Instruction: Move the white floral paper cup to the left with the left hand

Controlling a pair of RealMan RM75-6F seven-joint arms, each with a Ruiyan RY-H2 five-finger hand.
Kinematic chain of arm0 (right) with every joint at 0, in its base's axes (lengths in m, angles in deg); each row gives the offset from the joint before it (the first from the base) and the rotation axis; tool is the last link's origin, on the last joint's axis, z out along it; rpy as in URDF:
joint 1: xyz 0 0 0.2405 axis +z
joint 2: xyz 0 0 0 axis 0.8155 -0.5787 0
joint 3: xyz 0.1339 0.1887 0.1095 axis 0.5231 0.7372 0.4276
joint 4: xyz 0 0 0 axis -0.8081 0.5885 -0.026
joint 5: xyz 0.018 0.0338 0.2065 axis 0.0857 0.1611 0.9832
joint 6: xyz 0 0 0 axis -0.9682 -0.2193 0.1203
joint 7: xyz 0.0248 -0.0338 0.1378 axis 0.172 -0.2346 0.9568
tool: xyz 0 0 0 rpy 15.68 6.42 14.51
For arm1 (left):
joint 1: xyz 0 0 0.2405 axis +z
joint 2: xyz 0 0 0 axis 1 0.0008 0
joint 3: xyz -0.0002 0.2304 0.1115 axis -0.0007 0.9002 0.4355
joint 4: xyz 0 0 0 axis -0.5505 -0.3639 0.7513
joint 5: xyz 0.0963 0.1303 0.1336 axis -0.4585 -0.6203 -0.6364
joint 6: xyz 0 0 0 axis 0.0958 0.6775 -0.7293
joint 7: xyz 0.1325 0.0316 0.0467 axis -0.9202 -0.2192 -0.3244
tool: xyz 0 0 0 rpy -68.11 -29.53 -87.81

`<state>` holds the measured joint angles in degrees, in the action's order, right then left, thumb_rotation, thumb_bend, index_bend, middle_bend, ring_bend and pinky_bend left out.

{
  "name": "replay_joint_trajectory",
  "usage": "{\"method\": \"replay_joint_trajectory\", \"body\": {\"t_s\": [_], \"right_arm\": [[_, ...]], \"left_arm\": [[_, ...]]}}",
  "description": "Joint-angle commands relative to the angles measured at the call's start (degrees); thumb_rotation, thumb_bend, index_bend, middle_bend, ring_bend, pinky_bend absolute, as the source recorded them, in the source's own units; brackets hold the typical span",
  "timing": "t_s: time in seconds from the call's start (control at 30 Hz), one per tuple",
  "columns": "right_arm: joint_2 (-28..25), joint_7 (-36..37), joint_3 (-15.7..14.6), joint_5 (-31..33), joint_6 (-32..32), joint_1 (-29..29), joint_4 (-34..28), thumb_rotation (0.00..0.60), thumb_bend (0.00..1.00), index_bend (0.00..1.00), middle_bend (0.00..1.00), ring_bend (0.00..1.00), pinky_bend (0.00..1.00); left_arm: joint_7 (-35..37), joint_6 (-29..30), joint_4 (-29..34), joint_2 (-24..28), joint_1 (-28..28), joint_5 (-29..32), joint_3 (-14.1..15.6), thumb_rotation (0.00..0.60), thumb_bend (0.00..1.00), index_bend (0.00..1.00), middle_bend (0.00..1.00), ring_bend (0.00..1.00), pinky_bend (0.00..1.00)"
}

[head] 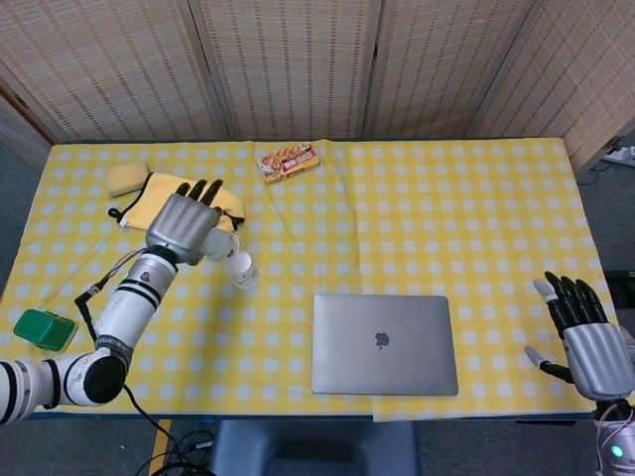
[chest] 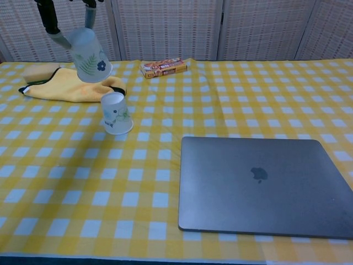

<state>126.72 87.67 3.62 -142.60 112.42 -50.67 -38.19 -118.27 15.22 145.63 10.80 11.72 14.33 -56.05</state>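
My left hand (head: 184, 223) holds a white floral paper cup (chest: 88, 48) in the air, tilted with its mouth down, above the yellow cloth's right end. In the chest view only its fingers (chest: 90, 15) show, at the top edge. In the head view the hand hides most of that cup (head: 219, 244). A second white floral cup (chest: 116, 113) stands upside down on the table below and to the right of it, also visible in the head view (head: 242, 270). My right hand (head: 585, 339) hovers off the table's front right corner, fingers spread and holding nothing.
A closed grey laptop (head: 385, 343) lies front centre. A yellow cloth (head: 164, 203) and a sponge (head: 127, 178) lie at the back left. A snack pack (head: 288, 161) sits at the back centre, and a green object (head: 45, 329) lies at the front left.
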Motion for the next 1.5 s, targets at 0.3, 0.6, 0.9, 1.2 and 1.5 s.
{"method": "replay_joint_trajectory", "body": {"t_s": [0.3, 0.6, 0.9, 1.2, 1.5], "right_arm": [[0.90, -2.10, -0.10, 0.11, -0.81, 0.32, -0.46, 0.600, 0.19, 0.00, 0.00, 0.00, 0.00], [1.49, -3.78, -0.49, 0.08, -2.30, 0.87, -0.74, 0.600, 0.19, 0.00, 0.00, 0.00, 0.00], [1.61, -4.14, -0.72, -0.26, -2.30, 0.88, -0.72, 0.600, 0.19, 0.00, 0.00, 0.00, 0.00], [1.41, -3.76, -0.59, 0.00, -2.55, 1.08, -0.61, 0.600, 0.19, 0.00, 0.00, 0.00, 0.00], [1.16, -3.05, -0.49, 0.10, -2.31, 1.06, -0.42, 0.600, 0.19, 0.00, 0.00, 0.00, 0.00]], "left_arm": [[10.29, -3.44, -6.27, 0.88, 10.79, -11.46, 2.09, 0.600, 0.26, 0.43, 0.01, 0.00, 0.16], [18.96, -6.41, -11.95, -0.80, 17.81, -19.68, 1.79, 0.600, 0.26, 0.43, 0.01, 0.00, 0.16], [24.76, -10.82, -19.68, -6.23, 21.32, -24.81, 0.87, 0.600, 0.26, 0.43, 0.01, 0.00, 0.16], [25.98, -14.37, -25.17, -10.97, 21.34, -26.58, -0.15, 0.600, 0.26, 0.43, 0.01, 0.00, 0.16], [25.50, -17.88, -30.23, -14.52, 20.06, -25.33, -0.45, 0.600, 0.26, 0.43, 0.02, 0.00, 0.16]]}}
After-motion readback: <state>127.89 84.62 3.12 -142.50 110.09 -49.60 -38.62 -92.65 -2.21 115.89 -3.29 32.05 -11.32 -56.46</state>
